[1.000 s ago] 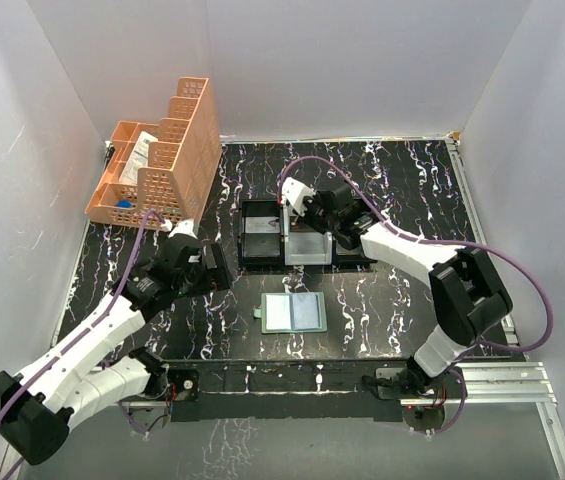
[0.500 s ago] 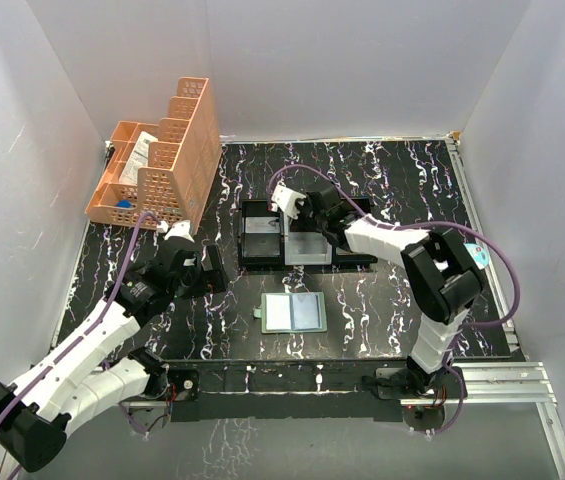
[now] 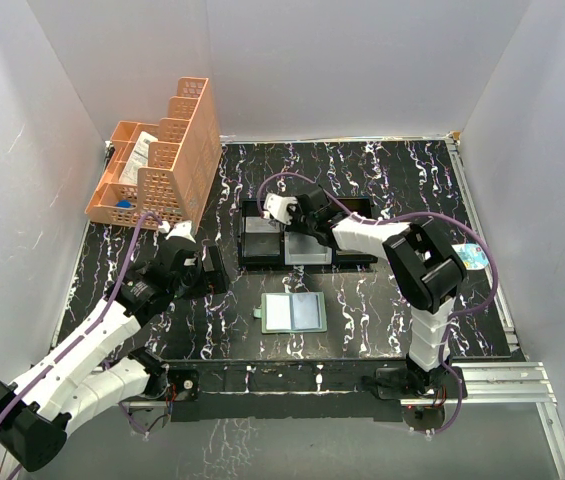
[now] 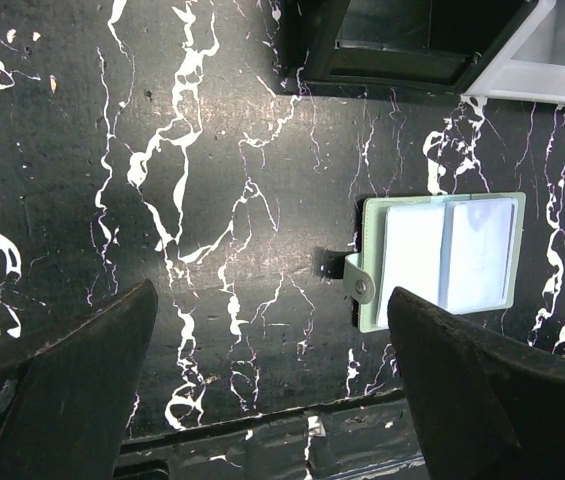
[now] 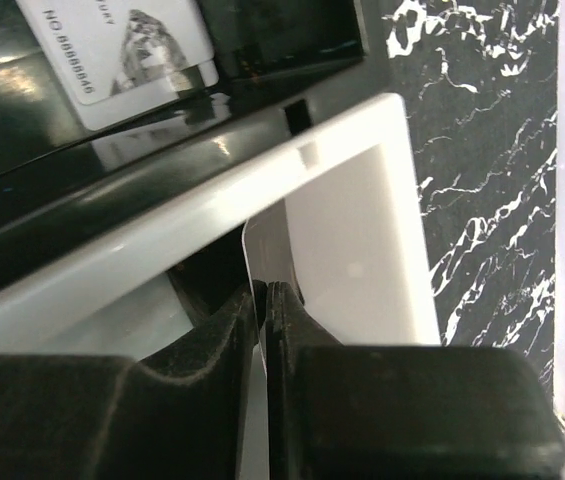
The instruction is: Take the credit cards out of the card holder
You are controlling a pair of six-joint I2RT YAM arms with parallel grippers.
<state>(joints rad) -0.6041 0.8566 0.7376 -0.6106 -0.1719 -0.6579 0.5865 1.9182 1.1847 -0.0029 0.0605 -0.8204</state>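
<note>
A tray (image 3: 259, 240), black with one white compartment, sits on the black, white-veined surface (image 3: 412, 180) directly beneath the right jaws and ahead of the left jaws. An orange lattice organiser (image 3: 177, 150) stands well beyond the left jaws, white paper in one bin.

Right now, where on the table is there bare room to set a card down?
Free: the table right of the card holder, and the far strip behind the tray. Crowded: the tray, where the right gripper pinches a card; the left side, with the left gripper and orange organiser.
</note>
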